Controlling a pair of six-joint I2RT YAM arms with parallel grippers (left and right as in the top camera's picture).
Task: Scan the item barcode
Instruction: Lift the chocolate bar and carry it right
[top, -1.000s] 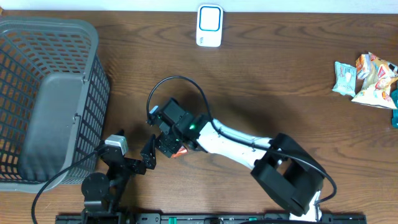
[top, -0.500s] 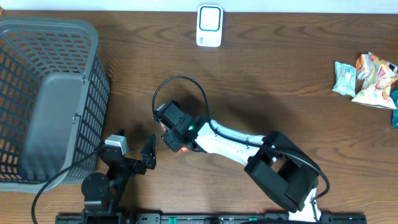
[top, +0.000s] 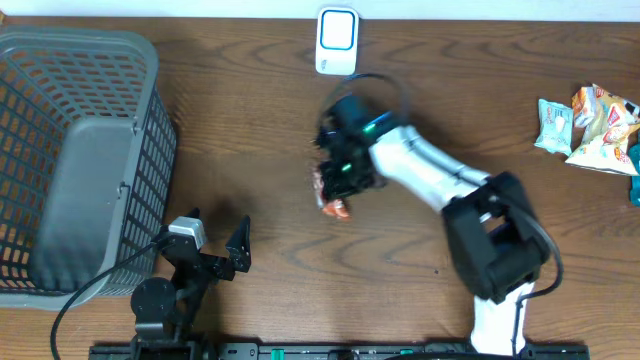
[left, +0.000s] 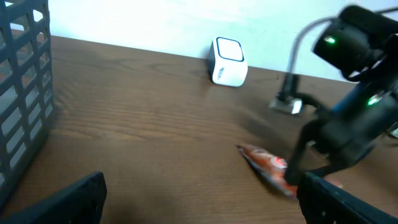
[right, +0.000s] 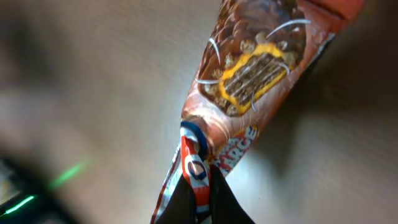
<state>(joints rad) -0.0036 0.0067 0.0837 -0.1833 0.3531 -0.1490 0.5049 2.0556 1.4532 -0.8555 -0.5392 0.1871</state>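
Step in hand: carry to scanner.
- Right claw (top: 335, 185) clenched on snack pack (top: 332, 198), pinching crimped end seam (clearest in wrist view).
- Pack low at mid-tabletop (top: 250, 130), near side of scanner (top: 337, 41); lifted or touching wood, cannot tell.
- Scanner stands at far edge.

Next move, judged: bring pack before scanner face and turn barcode side toward it. Barcode not visible, so which side unknown.

Left claw (left: 199, 202) spread wide, empty, at near edge.

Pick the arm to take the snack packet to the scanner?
Right. The right tool is shut on the snack packet close to the scanner; the left tool sits open and empty by the basket.
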